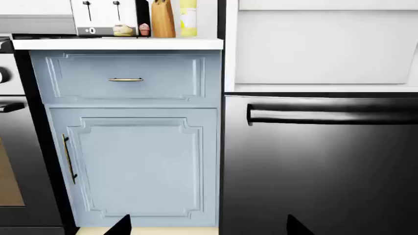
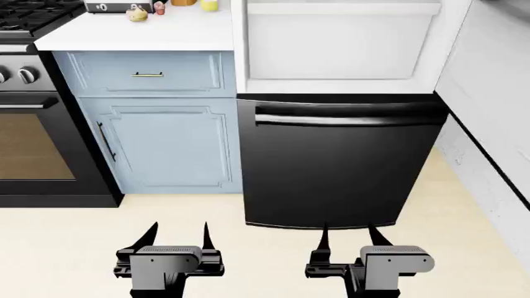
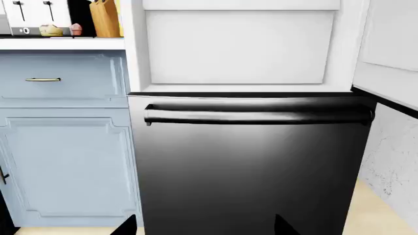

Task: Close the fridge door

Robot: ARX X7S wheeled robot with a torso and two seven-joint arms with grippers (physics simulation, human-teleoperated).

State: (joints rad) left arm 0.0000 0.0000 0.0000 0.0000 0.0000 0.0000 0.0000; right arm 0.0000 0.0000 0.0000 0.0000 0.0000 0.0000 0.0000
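Note:
The fridge door (image 2: 490, 56) stands swung open at the right, its white inner lining facing left and a black strip along its lower edge. The same door (image 3: 392, 44) fills the right side of the right wrist view. The white fridge interior (image 2: 339, 43) is exposed above the black freezer drawer (image 2: 331, 167). My left gripper (image 2: 180, 237) and right gripper (image 2: 348, 236) hang low over the floor in front of the fridge, both open and empty, well short of the door. The left gripper (image 1: 209, 226) faces the cabinet and drawer; the right gripper (image 3: 205, 226) faces the drawer.
A pale blue cabinet (image 2: 166, 143) with a white counter (image 2: 141, 31) stands left of the fridge. A black oven (image 2: 37, 149) is further left. A toaster (image 1: 104, 17) and a knife block (image 1: 163, 19) sit on the counter. A marbled wall (image 2: 497, 186) runs under the open door.

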